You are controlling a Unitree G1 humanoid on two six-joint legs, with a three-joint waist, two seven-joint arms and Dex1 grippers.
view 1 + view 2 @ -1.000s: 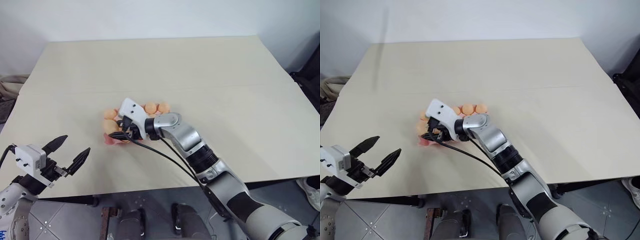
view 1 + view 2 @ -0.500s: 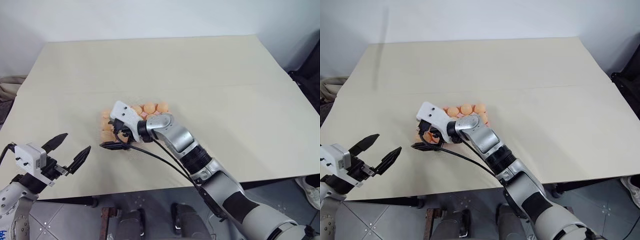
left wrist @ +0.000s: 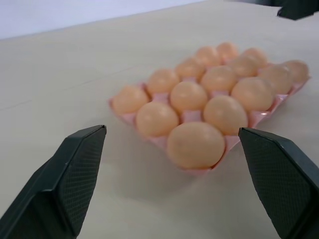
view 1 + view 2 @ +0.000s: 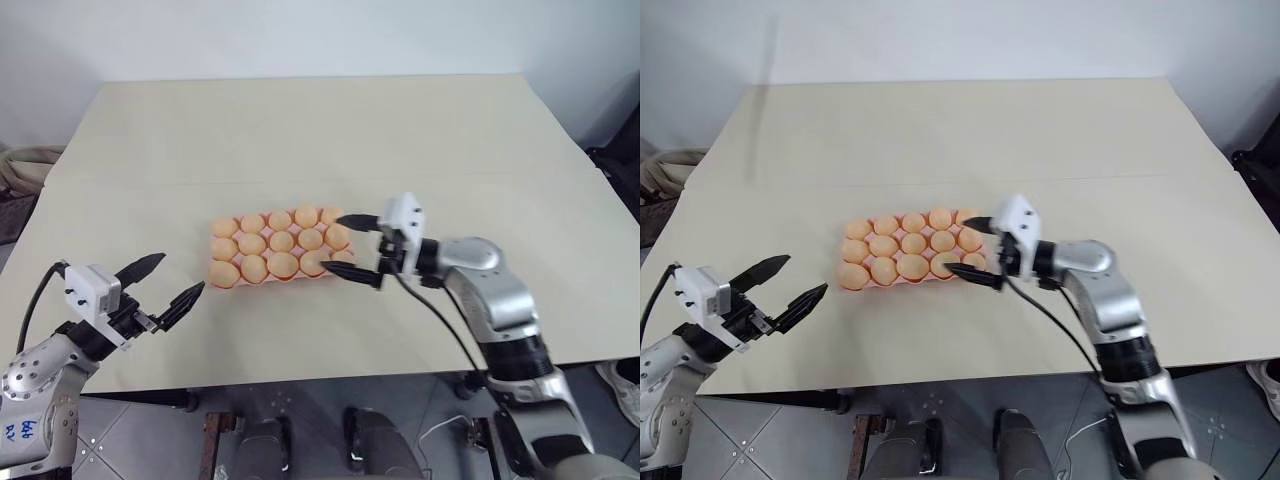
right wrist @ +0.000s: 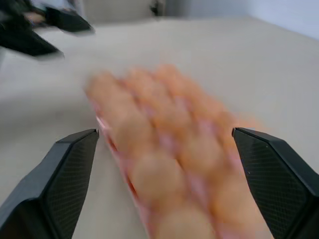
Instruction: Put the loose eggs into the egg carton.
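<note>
All cups of the egg carton (image 4: pixel 277 252) are filled; no egg is left on the surface (image 4: pixel 330 130). Both jaws are held wide, empty.

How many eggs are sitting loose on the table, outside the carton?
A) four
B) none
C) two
B: every egg sits in a cup of the carton; the table around it has no loose eggs on it.
</note>
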